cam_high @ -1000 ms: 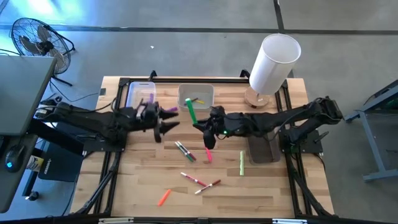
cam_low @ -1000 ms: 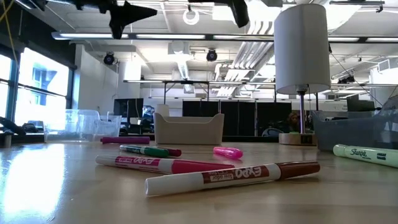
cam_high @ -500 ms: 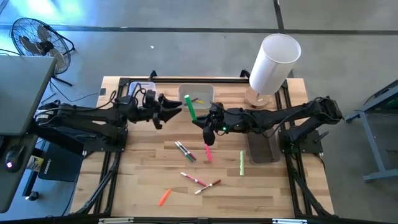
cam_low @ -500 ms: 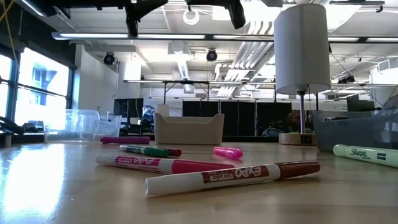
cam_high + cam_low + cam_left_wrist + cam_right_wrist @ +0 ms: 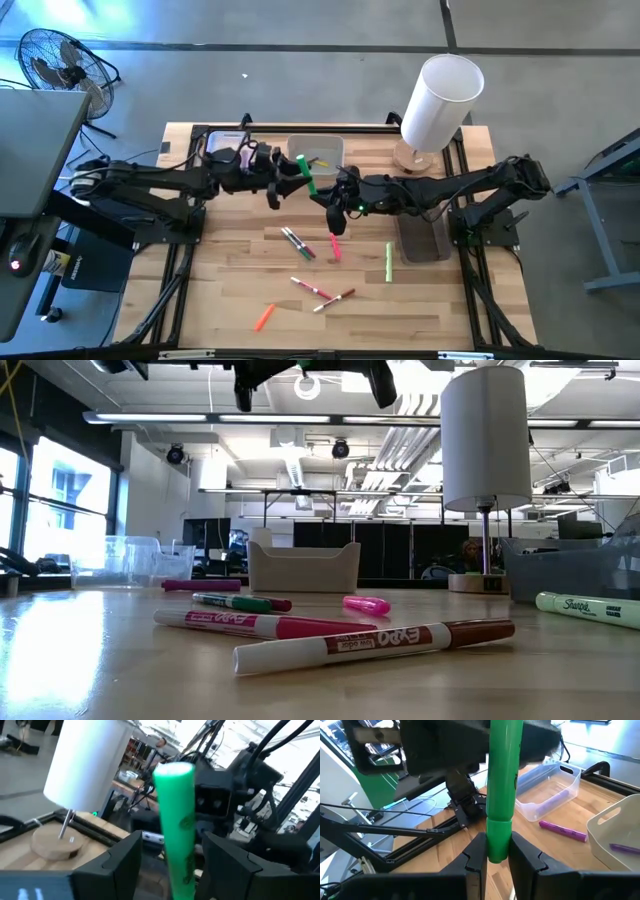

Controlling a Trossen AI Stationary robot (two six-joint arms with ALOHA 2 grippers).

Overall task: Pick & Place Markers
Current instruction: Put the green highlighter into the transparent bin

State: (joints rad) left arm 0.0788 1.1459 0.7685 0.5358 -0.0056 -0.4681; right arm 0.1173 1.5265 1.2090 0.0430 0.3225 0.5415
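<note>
Tools left (image 5: 290, 178) and right (image 5: 498, 854) meet at smooth cylindrical green marker (image 5: 501, 785).

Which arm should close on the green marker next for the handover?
Left. The right gripper already clamps the green marker low, and the left gripper has its open fingers either side of the upper end, above the table by the white bin.

We see a grey concrete floor (image 5: 300, 25) around the wooden table (image 5: 230, 300), with a black fan (image 5: 55, 62) standing at its far left corner. A white lamp (image 5: 440, 100) (tall cylinder shade, round wooden base) sits on the table's far right. Across the room, bright windows (image 5: 60, 500) line the left side, and pipes and strip lights (image 5: 300, 418) run along the white ceiling.
</note>
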